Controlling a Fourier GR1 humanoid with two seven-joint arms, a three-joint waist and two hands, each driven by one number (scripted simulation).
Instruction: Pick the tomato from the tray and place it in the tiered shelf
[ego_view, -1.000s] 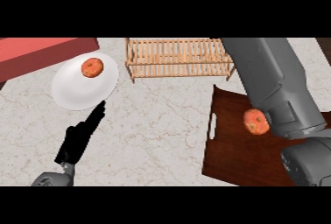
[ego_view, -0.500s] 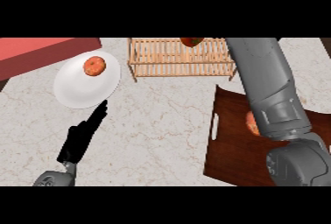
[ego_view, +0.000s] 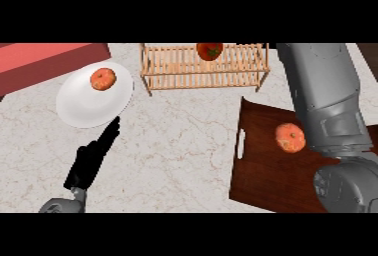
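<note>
Tomato (ego_view: 210, 50) is sitting up on the tiered shelf (ego_view: 170, 67) — right forearm is reaching past it

Right hand isn't showing, so I can't tell what its fingers are doing; left hand (ego_view: 90, 161) is resting with fingers straight and together. Another round orange thing is lying on the tray (ego_view: 266, 172) — I'd pull the arm back slowly, avoiding nudging the shelf.

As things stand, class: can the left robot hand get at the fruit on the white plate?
Probably yes. The left robot hand, fingers straight, points at the white plate close by, and nothing lies between it and the orange fruit there.
</note>
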